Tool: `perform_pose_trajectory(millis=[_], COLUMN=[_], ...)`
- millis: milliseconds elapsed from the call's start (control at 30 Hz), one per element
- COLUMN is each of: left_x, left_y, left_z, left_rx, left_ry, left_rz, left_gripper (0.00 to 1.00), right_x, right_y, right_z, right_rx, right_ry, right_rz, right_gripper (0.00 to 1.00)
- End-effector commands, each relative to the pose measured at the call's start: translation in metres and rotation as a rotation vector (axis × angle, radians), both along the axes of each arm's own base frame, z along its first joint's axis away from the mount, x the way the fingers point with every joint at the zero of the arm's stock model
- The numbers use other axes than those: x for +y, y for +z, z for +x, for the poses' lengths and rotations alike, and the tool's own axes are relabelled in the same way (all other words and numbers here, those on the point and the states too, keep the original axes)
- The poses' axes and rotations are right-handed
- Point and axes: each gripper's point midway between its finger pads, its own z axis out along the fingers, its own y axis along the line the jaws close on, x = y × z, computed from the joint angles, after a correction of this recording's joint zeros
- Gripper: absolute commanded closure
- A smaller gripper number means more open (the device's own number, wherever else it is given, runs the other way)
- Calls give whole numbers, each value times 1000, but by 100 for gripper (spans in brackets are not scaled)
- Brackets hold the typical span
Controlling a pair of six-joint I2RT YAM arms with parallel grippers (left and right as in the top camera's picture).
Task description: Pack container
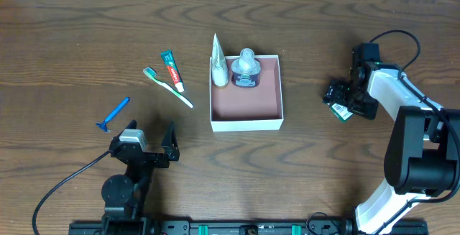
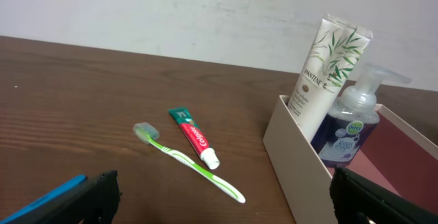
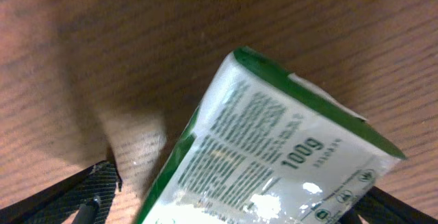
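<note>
The container is a shallow white box with a pinkish inside, at the table's middle; it also shows in the left wrist view. A white tube and a pump bottle stand in its far end. A toothpaste tube, a green toothbrush and a blue razor lie left of it. My left gripper is open and empty, near the front. My right gripper is open around a green-and-white packet lying on the table.
The wooden table runs to a white wall at the back. The right arm's body stands at the front right, and a black cable trails from the left arm's wrist.
</note>
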Motion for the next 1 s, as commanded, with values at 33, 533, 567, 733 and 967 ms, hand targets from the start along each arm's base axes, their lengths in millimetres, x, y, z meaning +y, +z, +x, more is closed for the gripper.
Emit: perform_pose_trajectory(millis=[33, 533, 567, 733, 967], left_x=[0, 0, 0, 0, 0], left_y=[-17, -17, -17, -17, -17], left_z=[-1, -1, -1, -1, -1], left_rx=[52, 52, 52, 52, 52], left_ry=[-6, -5, -5, -5, -5], left_rz=[2, 2, 2, 2, 2], left_gripper=[2, 2, 2, 2, 2], right_x=[-8, -15, -15, -13, 34], right_y=[-17, -17, -17, -15, 14], right_z=[-11, -3, -3, 1, 28], right_rx=[41, 5, 4, -9, -104], right_ry=[-24, -71, -70, -60, 109], right_rz=[-16, -15, -15, 0, 262], right_gripper=[7, 55, 57, 64, 62])
